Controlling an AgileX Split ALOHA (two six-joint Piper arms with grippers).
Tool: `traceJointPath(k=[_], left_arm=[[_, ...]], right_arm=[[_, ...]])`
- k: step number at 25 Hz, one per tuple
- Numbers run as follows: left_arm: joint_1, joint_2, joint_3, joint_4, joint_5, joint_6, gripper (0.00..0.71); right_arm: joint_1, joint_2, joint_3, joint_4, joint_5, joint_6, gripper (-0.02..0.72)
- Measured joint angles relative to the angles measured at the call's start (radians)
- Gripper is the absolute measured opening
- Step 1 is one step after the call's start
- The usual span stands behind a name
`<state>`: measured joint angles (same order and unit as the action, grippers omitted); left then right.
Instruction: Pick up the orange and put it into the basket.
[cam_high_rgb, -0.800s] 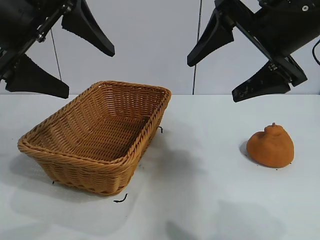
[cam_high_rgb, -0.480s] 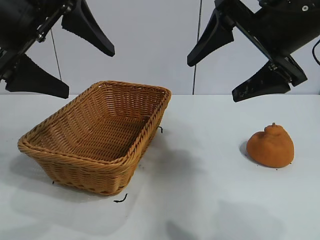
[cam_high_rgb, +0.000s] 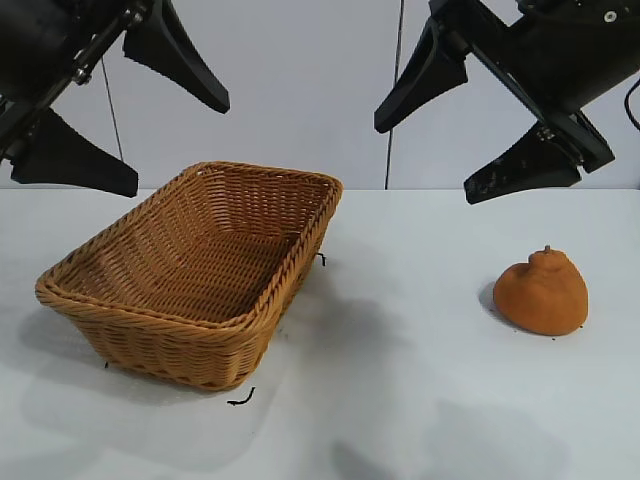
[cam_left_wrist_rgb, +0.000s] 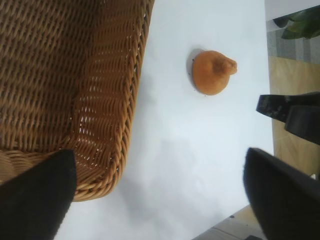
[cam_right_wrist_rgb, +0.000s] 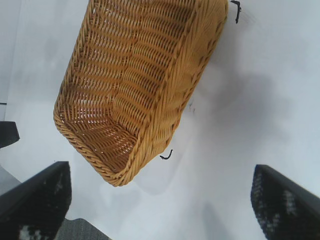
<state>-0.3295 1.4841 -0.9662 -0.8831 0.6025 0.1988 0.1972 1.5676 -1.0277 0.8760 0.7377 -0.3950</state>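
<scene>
The left gripper (cam_high_rgb: 125, 125) hangs high above the table's left side, over the near-left end of the basket, its two black fingers spread wide with nothing between them; in its wrist view the fingertips (cam_left_wrist_rgb: 37, 195) frame a corner of the wicker and the white surface beyond. The right gripper (cam_high_rgb: 425, 150) hangs at a like height on the right, its jaws also standing wide apart and empty, up above the ground between the basket and the fruit. Neither gripper touches anything. Below and to the right of the right gripper, the orange (cam_high_rgb: 541, 292) sits on the white table (cam_high_rgb: 400, 380), well apart from the basket, lumpy and matte, its stem nub pointing up and a small shadow under its left side. The left wrist view shows it too (cam_left_wrist_rgb: 212, 72), lying on bare table beyond the basket's rim. The basket (cam_high_rgb: 150, 330) stands upright on the left half of the table, rectangular, tan-brown, with flared woven sides and a braided rim, and nothing inside it. A few small dark marks (cam_high_rgb: 240, 399) lie on the table just beside its corners.
</scene>
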Motion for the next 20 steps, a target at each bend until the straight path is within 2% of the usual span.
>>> traceJointPath(k=[8,12,16,20], left_arm=[[0.0,0.0,0.0,-0.001,0.0,-0.01,0.65],[-0.004,0.0,0.0,-0.003,0.051,-0.063,0.65],[-0.079,-0.013,0.018,0.013,0.049,-0.136,0.65],[-0.193,-0.051,0.052,0.11,-0.017,-0.302,0.65]], right_arm=[[0.0,0.0,0.0,0.0,0.0,0.0,0.696],[0.0,0.0,0.0,0.0,0.0,0.0,0.696],[0.0,0.0,0.0,-0.003,-0.013,0.0,0.696],[0.0,0.0,0.0,-0.007,-0.022,0.0,0.696]])
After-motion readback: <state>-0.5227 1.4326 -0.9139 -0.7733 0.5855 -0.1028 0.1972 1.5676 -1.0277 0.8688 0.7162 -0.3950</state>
